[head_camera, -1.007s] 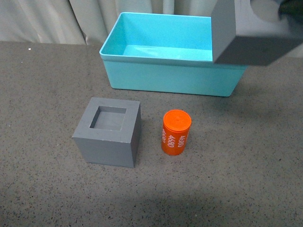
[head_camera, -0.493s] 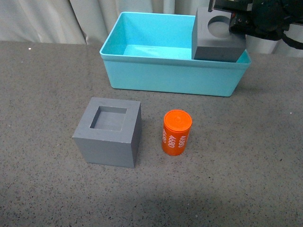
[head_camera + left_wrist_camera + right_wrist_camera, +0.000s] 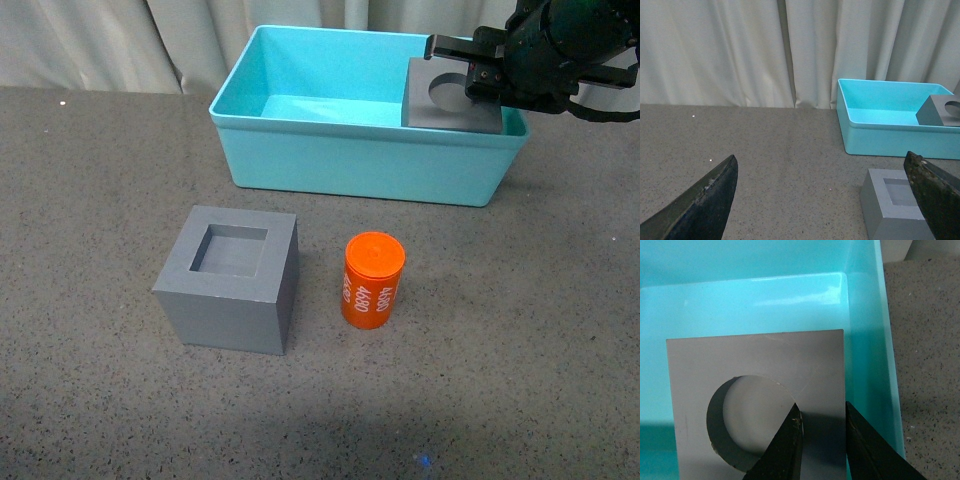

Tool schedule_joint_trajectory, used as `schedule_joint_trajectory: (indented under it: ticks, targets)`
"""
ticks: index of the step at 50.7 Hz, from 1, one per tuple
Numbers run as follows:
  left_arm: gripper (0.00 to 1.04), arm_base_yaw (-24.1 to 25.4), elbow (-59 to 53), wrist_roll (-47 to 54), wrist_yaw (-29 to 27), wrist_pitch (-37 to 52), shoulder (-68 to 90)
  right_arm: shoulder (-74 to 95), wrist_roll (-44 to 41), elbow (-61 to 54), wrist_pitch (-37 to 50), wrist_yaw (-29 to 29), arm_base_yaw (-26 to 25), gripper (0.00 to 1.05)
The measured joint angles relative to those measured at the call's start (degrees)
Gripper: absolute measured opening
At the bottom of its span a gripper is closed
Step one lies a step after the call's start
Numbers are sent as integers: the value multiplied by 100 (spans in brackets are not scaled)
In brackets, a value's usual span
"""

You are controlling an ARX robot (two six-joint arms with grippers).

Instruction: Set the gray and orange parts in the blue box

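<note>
My right arm reaches in from the right side of the front view, its black wrist above the right end of the large rectangular turquoise-blue plastic box (image 3: 330, 125). My right claw (image 3: 480, 78) points down onto the matte gray cube with a round recess (image 3: 448, 100). The right wrist view shows the claw (image 3: 822, 440) pinching one wall of that cube (image 3: 755, 365): one finger (image 3: 785, 450) sits in the round recess and the other goes down the cube's outer face, beside the box wall (image 3: 865, 340). The cube is inside the box at its right end, recess upward, its top face about level with the rim. I cannot tell whether its underside rests on the box floor.

My left arm is out of the front view. In its wrist view my left claw (image 3: 820, 200) is spread wide, well above the dark speckled worktop (image 3: 765, 150), looking toward the box and a pale curtain (image 3: 715, 50).

On the worktop (image 3: 90, 200) in front of the box stand the matte gray cube with a square recess (image 3: 228, 285) and, just beside it on the right, the smaller orange cylinder with white digits (image 3: 372, 282), upright and apart from both claws.
</note>
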Motion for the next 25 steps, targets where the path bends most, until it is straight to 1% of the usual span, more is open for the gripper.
schedule_joint_trajectory:
  ticks: [2,10,11,14,17,21,23,24,25]
  targets:
    - [98,0,-2,0,0,0,0,0,-48,-31,83,22,9,18]
    - [98,0,-2,0,0,0,0,-59,-267,-262,404,98,33,48]
    - [98,0,-2,0,0,0,0,-109,-295,-350,485,101,35,53]
    - [98,0,-2,0,-2,0,0,-260,-374,-577,693,125,42,64]
    - [98,0,-2,0,0,0,0,-518,-529,-909,1043,192,57,75]
    - [98,0,-2,0,0,0,0,-815,-573,-1237,1401,186,66,84]
    - [98,0,0,2,0,0,0,-1180,-686,-1611,1790,278,87,93]
    - [98,0,-2,0,0,0,0,-1342,-772,-1786,1974,350,101,96]
    - [98,0,0,0,0,0,0,-1602,-844,-2059,2245,415,111,97]
